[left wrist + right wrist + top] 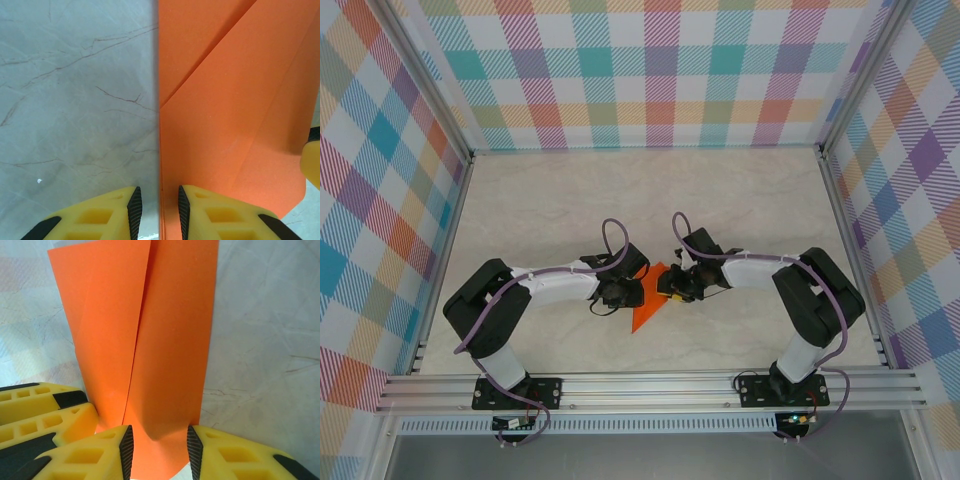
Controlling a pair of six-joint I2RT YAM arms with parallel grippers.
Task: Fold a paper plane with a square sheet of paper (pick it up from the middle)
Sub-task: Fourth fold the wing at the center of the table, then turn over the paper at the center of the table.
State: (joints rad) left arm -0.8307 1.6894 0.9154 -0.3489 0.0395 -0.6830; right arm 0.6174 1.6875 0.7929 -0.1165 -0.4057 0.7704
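Left gripper stands slightly open over the edge of the paper; right gripper straddles its fold, not clamped. Thin and floppy: pinch at the crease.

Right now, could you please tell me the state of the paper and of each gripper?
square sheet of paper: partly folded into overlapping creased flaps, between the two grippers.
left gripper: open; jaws narrowly apart, the paper's edge in the gap with bare table showing beside it.
right gripper: open; paper beneath the jaws, not clamped.
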